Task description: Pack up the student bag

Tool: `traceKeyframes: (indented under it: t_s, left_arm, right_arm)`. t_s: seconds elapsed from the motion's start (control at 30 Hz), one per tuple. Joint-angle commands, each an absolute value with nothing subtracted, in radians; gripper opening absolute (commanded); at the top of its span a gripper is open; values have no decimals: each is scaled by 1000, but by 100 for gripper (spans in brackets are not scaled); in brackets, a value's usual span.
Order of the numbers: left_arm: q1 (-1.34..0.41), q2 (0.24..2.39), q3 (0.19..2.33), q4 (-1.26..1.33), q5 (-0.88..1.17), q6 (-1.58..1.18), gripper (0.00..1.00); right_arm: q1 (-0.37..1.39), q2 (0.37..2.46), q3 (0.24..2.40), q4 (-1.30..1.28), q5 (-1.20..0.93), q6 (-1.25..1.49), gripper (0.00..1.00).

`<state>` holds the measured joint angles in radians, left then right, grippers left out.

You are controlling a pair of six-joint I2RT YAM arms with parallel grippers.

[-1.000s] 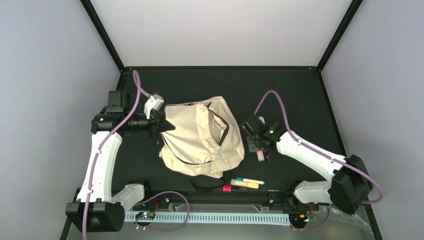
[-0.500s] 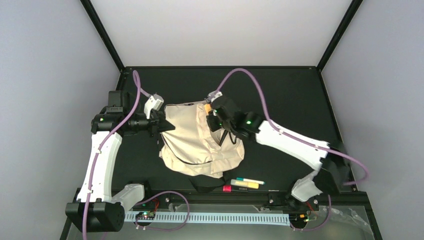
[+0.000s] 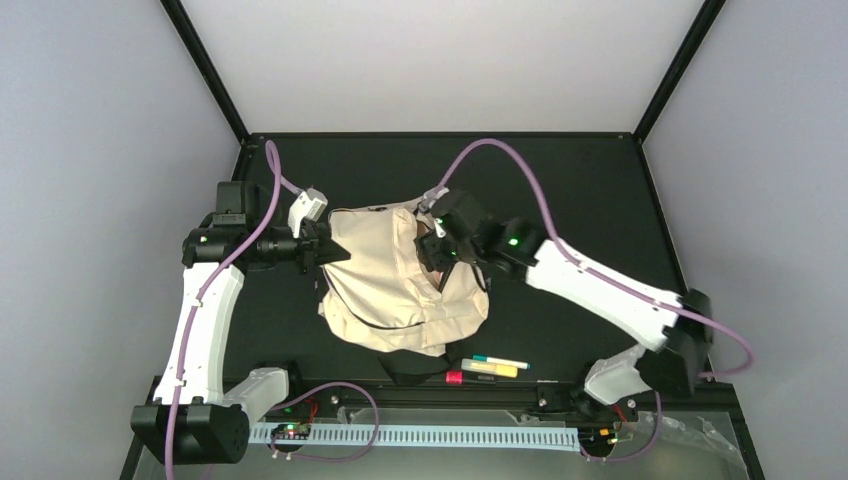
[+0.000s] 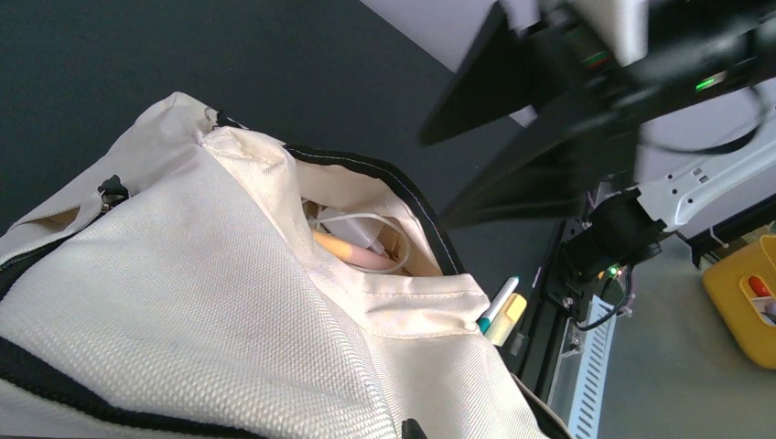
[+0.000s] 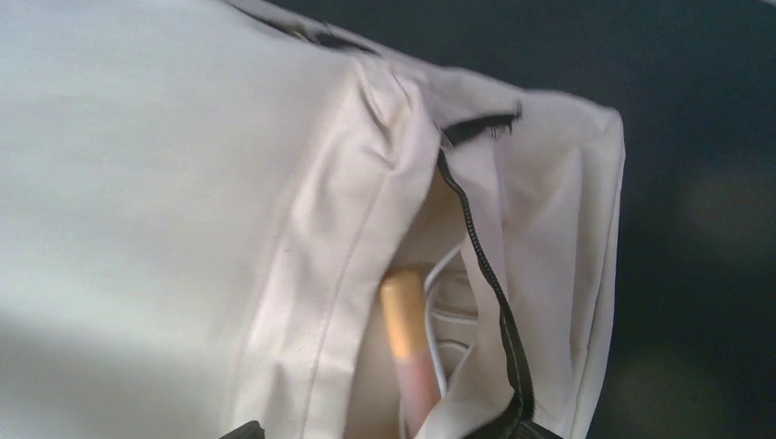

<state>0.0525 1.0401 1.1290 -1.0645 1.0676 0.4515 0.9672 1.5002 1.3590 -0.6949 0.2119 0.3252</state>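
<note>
We are clamping one cream-beige fabric backpack (image 3: 385, 290) with our left gripper (image 3: 320, 247). We cannot tell the finger state of the right gripper (image 3: 431, 251), which is hanging above its pocket. Two slim plastic markers (image 3: 490, 369), white and yellow, are lying nearby.

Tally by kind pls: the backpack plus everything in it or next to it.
cream fabric backpack: 1
pens/markers: 3 (teal-capped white pen and yellow marker outside, orange-pink marker inside)
white cable, inside: 1
small red item by the outside pens, kind unclear: 1
Total: 6

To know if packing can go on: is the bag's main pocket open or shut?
Open. The bag has its zipper edges apart, and a pink-orange pen and a white cable show inside the gap.
</note>
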Motion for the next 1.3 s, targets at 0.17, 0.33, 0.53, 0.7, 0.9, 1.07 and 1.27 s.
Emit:
traceKeyframes:
  t_s: [0.17,0.33,0.53,0.7,0.9,1.07,1.27]
  left_arm:
    - [60,1013,1171,-1035,1141,450,1]
    - [61,1013,1177,-1032,1141,446,2]
    - [61,1003,1167,-1040,1143,455,2]
    - [62,1008,1167,-1041,1144,460,2]
    - [63,1011,1177,-1041,1144,458,2]
    - [63,1010,1165,-1042,1143,463,2]
    - [62,1024,1170,-1039,1150,463,2]
  right_arm:
    - [977,1295,1146,-1061,204,454,56]
    - [1057,1253,893,-979,59,641,50]
    - [1072,1197,762,-863,23,646,44]
    - [1247,1138,720,-765,-10,591,46]
    - [1406,1183,705,-590,52,437,46]
    - [1420,1296,681,-553,51,377,46]
    - [1423,1327,678,-552,105,402,50]
